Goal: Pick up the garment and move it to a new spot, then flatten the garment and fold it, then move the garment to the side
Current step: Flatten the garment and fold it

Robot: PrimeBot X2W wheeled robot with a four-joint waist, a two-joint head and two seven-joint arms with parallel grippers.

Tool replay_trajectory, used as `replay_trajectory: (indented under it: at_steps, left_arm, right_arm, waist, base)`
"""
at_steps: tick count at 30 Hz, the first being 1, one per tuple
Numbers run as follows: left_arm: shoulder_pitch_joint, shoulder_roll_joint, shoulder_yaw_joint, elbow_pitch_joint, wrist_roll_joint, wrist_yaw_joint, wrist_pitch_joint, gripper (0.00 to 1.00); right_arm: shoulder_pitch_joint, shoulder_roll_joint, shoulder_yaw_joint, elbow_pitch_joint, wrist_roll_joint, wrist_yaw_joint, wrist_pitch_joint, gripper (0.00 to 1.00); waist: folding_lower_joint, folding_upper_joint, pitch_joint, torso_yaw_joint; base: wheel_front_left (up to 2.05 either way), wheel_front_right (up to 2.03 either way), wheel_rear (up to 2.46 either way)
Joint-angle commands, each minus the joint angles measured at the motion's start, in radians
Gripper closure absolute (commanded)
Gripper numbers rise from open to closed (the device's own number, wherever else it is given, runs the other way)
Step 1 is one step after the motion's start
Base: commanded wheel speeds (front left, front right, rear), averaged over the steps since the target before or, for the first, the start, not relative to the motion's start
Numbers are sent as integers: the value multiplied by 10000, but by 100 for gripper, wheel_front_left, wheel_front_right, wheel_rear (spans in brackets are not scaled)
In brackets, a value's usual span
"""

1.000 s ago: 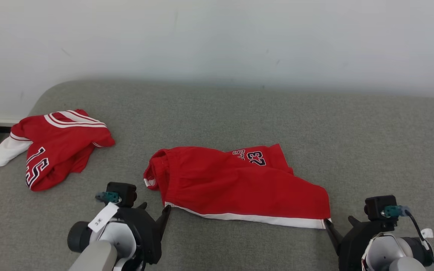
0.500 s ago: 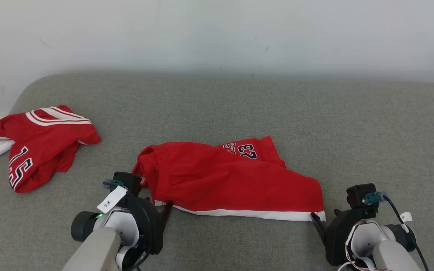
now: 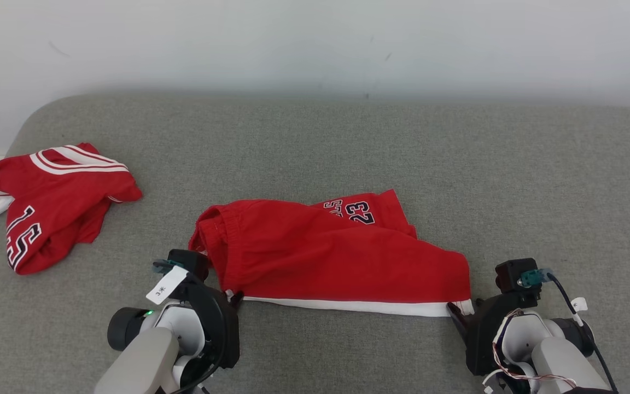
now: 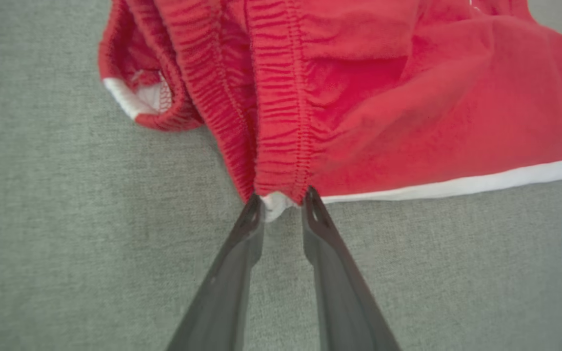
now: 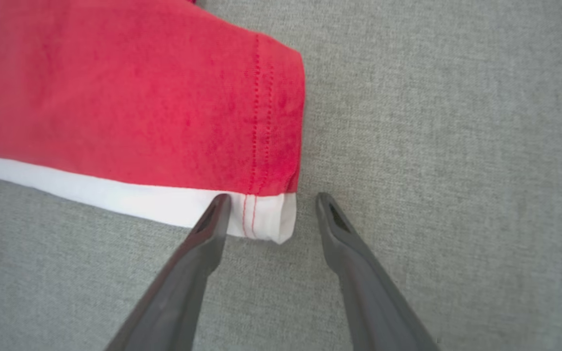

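Lying low on the grey upholstered surface (image 3: 457,164), the red shorts (image 3: 337,257) ran lengthwise from the robot's left to its right, just ahead of both arms. The gathered elastic waistband pointed left and the stitched leg hem pointed right. A white band edged the near long side, and a dark "23" sat sideways on the far leg. The cloth looked soft and matte, rumpled into shallow folds, with tight puckers along the waistband and two rows of red stitching at the hem. The surface beneath was a coarse grey weave with a rounded far-left corner.

The left gripper (image 4: 283,201) had its jaws narrow around the white corner below the waistband; whether they pinched it could not be told. The right gripper (image 5: 272,199) had its jaws wide, one tip on the white hem corner and the other on bare grey weave beside it.

A crumpled red jersey (image 3: 52,213) lay well apart at the far left.
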Motion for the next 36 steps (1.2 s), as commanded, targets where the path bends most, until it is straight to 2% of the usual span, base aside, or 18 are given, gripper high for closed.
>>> replay_trajectory:
  at_steps: [1, 2, 3, 4, 5, 6, 16, 26, 32, 36]
  left_arm:
    - [-146, 31, -32, 69, -76, -54, -71, 73]
    - [-171, 19, -60, 114, -89, -44, -97, 85]
    - [-184, 6, -90, 154, -121, -50, -99, 99]
    - [-193, -9, -125, 197, -161, -66, -125, 100]
    - [-198, -21, -160, 226, -182, -81, -166, 100]
    - [-201, -34, -192, 236, -224, -97, -208, 100]
    - [-414, -135, -317, 4, -711, -135, -848, 100]
    - [-1107, 129, 27, -930, -1090, -145, -1646, 100]
    - [-1843, 395, 98, -1659, -859, 115, -1703, 100]
    - [-2636, 540, 130, -2097, -878, 153, -1180, 100]
  right_arm:
    - [-58, -43, 41, 138, 87, 1, -23, 53]
    - [-94, -38, 80, 236, 94, 1, -62, 58]
    - [-122, -33, 120, 321, 126, 1, -70, 67]
    - [-142, -35, 148, 398, 156, 1, -118, 75]
    - [-162, -37, 167, 470, 172, 1, -155, 92]
    - [-187, -41, 183, 535, 160, -1, -191, 100]
    - [-341, -44, 317, 436, 565, -1, -741, 100]
    - [-893, -47, 830, -1137, 881, -3, -1737, 100]
    - [-1482, -46, 951, -2017, 598, -3, -1997, 100]
    - [-2311, -41, 627, -2338, -190, -1, -1964, 100]
  waist:
    - [-1, 0, 9, 18]
    - [-1, 0, 12, 31]
    - [-1, 0, 12, 45]
    - [-1, 0, 6, 56]
    - [-1, 0, -3, 65]
    - [-1, 0, -14, 73]
    - [-1, 0, -211, 95]
    - [-1, 0, -319, -199]
    - [-1, 0, -366, -351]
    - [-1, 0, -149, -425]
  base:
    - [0, 0, 0]
    - [0, 0, 0]
    - [0, 0, 0]
    - [0, 0, 0]
    - [0, 0, 0]
    - [0, 0, 0]
    - [0, 0, 0]
    - [0, 0, 0]
    - [0, 0, 0]
    - [0, 0, 0]
